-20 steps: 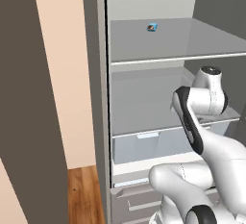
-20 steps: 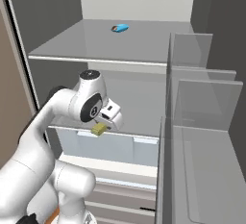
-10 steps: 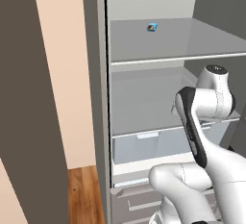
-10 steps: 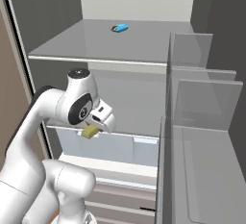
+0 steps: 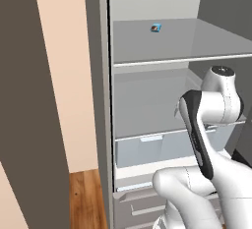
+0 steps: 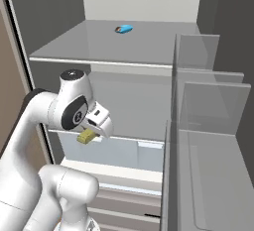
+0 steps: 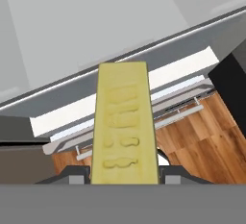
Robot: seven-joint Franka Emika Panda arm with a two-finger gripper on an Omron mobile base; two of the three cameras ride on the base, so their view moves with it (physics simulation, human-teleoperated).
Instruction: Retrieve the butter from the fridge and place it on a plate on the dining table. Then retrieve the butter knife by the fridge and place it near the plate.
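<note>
Hand view: butter (image 7: 126, 127) clamped lengthwise in gripper (image 7: 125, 174), held in air before open fridge (image 6: 149, 51), over drawer (image 6: 124, 150). Risk: stick sticks out far, could clip shelf (image 6: 114, 46) edge w/ wide swing & slip.

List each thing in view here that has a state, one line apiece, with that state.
fridge: door open, shelves exposed.
butter: held clear of the shelves, clamped in the gripper.
gripper: shut on the butter, in front of the lower fridge compartment.
small blue packet: lying on the upper shelf, untouched.
crisper drawer: pushed in, closed.
</note>
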